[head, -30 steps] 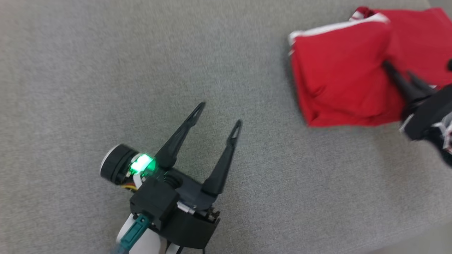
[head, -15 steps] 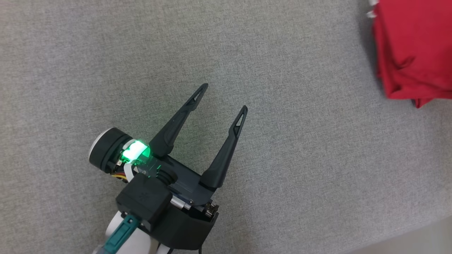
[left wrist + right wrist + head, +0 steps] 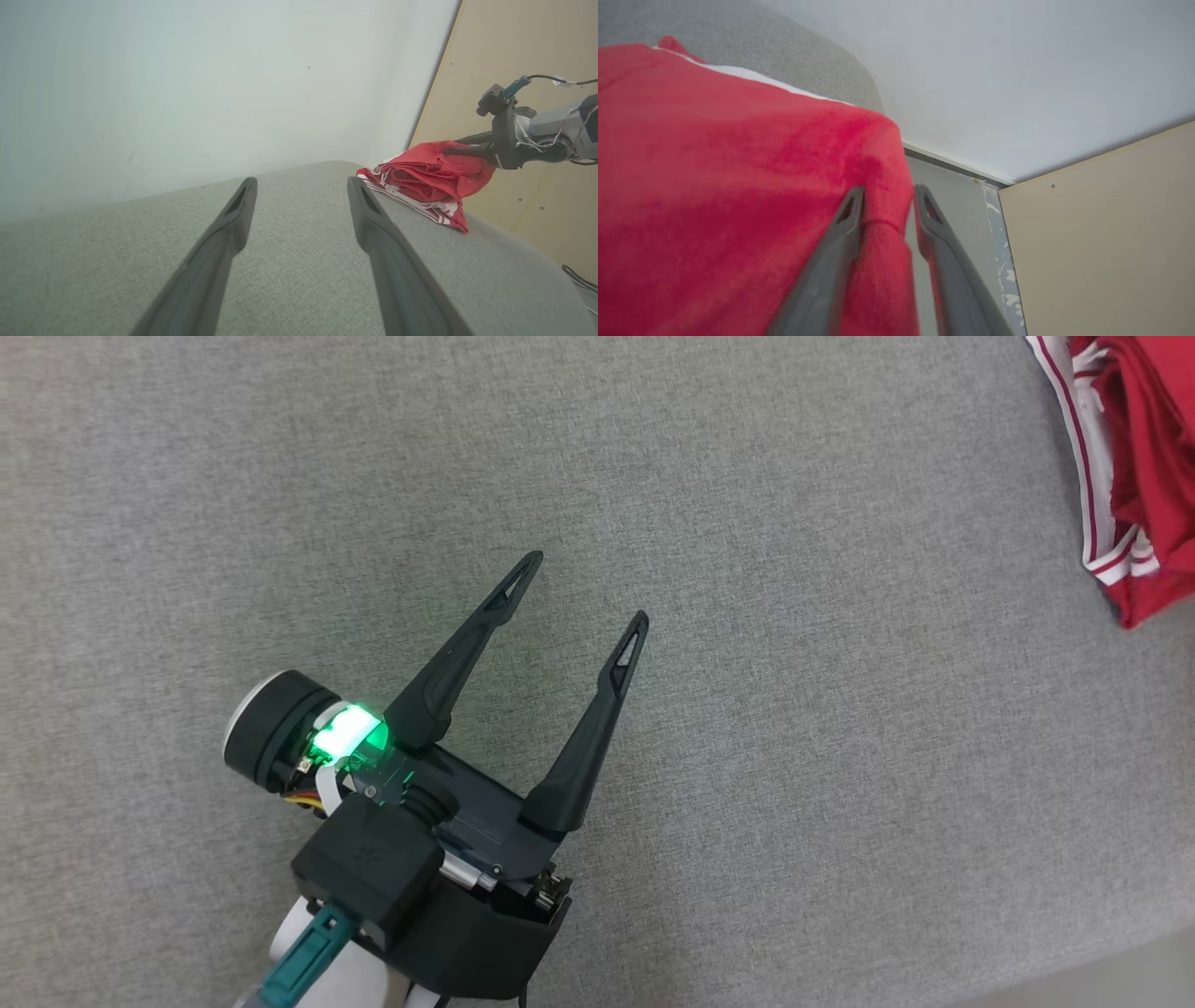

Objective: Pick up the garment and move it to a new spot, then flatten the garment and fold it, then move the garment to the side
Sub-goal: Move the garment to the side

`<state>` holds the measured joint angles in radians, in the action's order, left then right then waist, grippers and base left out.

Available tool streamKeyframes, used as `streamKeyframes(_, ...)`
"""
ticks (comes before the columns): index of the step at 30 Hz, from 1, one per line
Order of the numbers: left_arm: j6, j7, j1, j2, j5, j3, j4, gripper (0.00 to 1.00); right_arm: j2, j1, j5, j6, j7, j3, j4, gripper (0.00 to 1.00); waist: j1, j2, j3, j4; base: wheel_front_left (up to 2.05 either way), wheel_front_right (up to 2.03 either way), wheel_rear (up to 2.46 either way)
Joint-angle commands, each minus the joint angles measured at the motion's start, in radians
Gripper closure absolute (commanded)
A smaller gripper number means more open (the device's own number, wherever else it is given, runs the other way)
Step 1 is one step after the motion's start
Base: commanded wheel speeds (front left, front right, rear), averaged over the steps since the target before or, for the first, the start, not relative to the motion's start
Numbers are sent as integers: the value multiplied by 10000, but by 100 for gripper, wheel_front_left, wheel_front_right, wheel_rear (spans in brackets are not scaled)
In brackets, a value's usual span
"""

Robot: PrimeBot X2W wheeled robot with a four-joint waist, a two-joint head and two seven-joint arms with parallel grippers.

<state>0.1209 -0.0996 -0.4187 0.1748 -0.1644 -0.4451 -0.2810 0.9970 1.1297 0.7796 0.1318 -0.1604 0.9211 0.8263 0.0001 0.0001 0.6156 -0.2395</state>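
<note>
Garment drapes between parted right claw fingers.

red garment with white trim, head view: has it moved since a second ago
Yes: the red white-trimmed garment went right, while the lower-right edge of the grey fabric surface barely shifted.

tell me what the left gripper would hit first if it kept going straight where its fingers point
Likely the grey woven fabric surface, which its line skims, or the pale wall past the far edge; depth is unclear. The left gripper aims well left of the red white-trimmed garment.
</note>
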Motion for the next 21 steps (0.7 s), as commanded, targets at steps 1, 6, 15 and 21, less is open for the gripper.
streamKeyframes(1,-50,-22,54,47,-56,-1,-44,0,-159,156,-197,-29,-199,-181,351,0,-1,-1,-105,67,0,0,0)
streamKeyframes(6,-150,-86,330,55,-119,-6,-5,0,-1044,449,-1169,-29,-863,-995,1978,0,-1,-1,-499,172,0,0,0)
streamKeyframes(15,-710,-463,1139,-147,-560,354,367,0,-2711,-784,-2451,-29,-1036,-4175,-142,0,-1,-1,-1679,563,0,0,0)
streamKeyframes(21,-1301,-786,1611,-435,-1075,893,946,0,-4103,-3061,-3577,-29,-1033,-5840,-2575,0,-1,-1,-2562,1127,0,0,0)
